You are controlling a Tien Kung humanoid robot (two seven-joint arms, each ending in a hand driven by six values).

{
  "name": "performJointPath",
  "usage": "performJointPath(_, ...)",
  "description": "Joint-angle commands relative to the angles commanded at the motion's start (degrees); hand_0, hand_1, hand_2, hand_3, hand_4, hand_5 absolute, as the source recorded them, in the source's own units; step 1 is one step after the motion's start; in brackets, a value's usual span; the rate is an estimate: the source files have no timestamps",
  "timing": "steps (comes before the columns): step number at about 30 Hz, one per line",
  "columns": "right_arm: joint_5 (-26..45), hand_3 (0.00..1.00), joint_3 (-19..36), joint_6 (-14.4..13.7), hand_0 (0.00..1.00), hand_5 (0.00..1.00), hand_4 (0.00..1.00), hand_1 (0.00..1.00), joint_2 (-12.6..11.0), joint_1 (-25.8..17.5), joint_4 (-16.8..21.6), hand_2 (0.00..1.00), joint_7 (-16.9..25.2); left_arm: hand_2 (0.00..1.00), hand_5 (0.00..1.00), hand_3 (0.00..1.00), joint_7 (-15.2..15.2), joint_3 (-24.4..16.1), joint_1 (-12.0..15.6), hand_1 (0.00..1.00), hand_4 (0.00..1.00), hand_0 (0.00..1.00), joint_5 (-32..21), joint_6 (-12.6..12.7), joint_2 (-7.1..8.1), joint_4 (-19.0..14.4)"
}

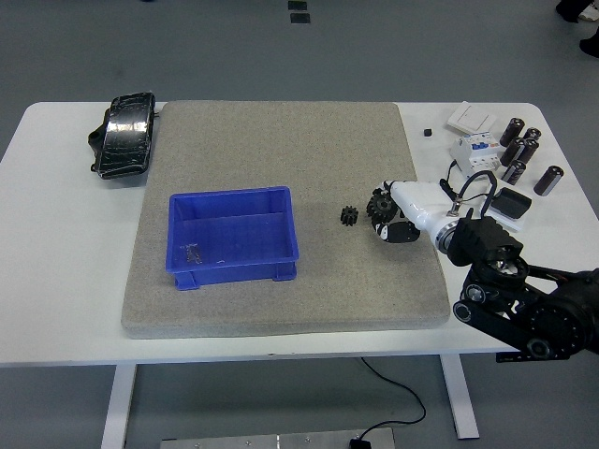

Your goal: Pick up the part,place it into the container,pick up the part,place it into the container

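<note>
Your right hand (401, 213) reaches in over the grey mat (281, 150), its fingers (398, 232) curled around the larger black gear (380, 205), gripping it. The smaller black gear (350, 216) lies on the mat just left of that hand, between it and the blue container (231, 236). In the container's front left corner you can see a small dark part (195, 253).

Right arm reaching in from lower right; hand (391, 217) fingers curled.
</note>
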Motion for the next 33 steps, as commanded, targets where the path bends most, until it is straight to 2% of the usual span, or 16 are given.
performJointPath(3, -0.2, 0.688, 3.0, -1.5, 0.310, 0.046, 0.372, 0.486, 0.4, -0.9, 4.1, 0.572, -0.1, 0.597, 0.383, 0.567, 0.1, -0.1, 0.1, 0.663, 0.585, 0.680, 0.1, 0.0, 0.01, 0.0)
performJointPath(7, 0.2, 0.688, 5.2, -4.9, 0.310, 0.046, 0.372, 0.486, 3.1, -1.5, 10.0, 0.572, 0.8, 0.597, 0.383, 0.567, 0.2, -0.1, 0.3, 0.663, 0.585, 0.680, 0.2, 0.1, 0.01, -0.1)
performJointPath(8, 0.1, 0.684, 5.3, -6.0, 0.465, 0.304, 0.506, 0.637, 4.1, -1.4, 10.7, 0.661, 1.2, 0.596, 0.387, 0.568, 0.2, -0.1, 0.4, 0.663, 0.587, 0.679, 0.2, 0.0, -0.01, -0.1)
performJointPath(10, -0.5, 0.684, 5.3, -8.4, 0.465, 0.304, 0.506, 0.637, 6.4, -1.0, 11.3, 0.661, 1.9, 0.596, 0.387, 0.568, 0.2, 0.0, 0.5, 0.663, 0.587, 0.679, 0.1, 0.0, -0.06, 0.0)
performJointPath(13, -1.8, 0.684, 3.9, -11.1, 0.465, 0.304, 0.506, 0.637, 8.5, -0.3, 10.9, 0.661, 2.3, 0.596, 0.387, 0.568, 0.1, 0.0, 0.6, 0.663, 0.587, 0.679, 0.1, 0.0, -0.04, 0.0)
performJointPath(14, -2.1, 0.694, 3.3, -11.6, 0.596, 0.311, 0.524, 0.692, 8.9, -0.1, 10.8, 0.700, 2.3, 0.596, 0.389, 0.568, 0.1, -0.1, 0.5, 0.663, 0.588, 0.679, 0.2, 0.0, 0.01, 0.0)
performJointPath(15, -2.2, 0.694, 2.5, -12.1, 0.596, 0.311, 0.524, 0.692, 9.2, 0.2, 10.6, 0.700, 2.4, 0.596, 0.389, 0.568, 0.2, -0.2, 0.5, 0.663, 0.588, 0.679, 0.3, 0.0, 0.07, -0.1)
performJointPath(19, -2.4, 0.694, -1.3, -12.5, 0.596, 0.311, 0.524, 0.692, 10.2, 1.5, 9.9, 0.700, 2.3, 0.596, 0.389, 0.568, 0.4, -0.5, 0.6, 0.663, 0.588, 0.679, 0.7, 0.0, 0.20, -0.2)
performJointPath(20, -2.4, 0.697, -2.1, -12.5, 0.643, 0.324, 0.542, 0.712, 10.4, 1.7, 9.7, 0.721, 2.4, 0.597, 0.391, 0.567, 0.4, -0.5, 0.6, 0.663, 0.589, 0.679, 0.7, 0.0, 0.20, -0.2)
performJointPath(25, -1.5, 0.697, -6.3, -12.5, 0.643, 0.324, 0.542, 0.712, 11.2, 3.0, 8.7, 0.721, 2.8, 0.597, 0.391, 0.567, 0.3, -0.4, 0.3, 0.663, 0.589, 0.679, 0.7, -0.1, 0.22, 0.0)
performJointPath(33, -0.4, 0.714, -10.6, -10.7, 0.666, 0.315, 0.551, 0.738, 12.1, 3.8, 6.9, 0.744, 2.6, 0.596, 0.393, 0.567, 0.4, -0.7, 0.2, 0.663, 0.589, 0.679, 1.1, -0.2, 0.36, 0.0)
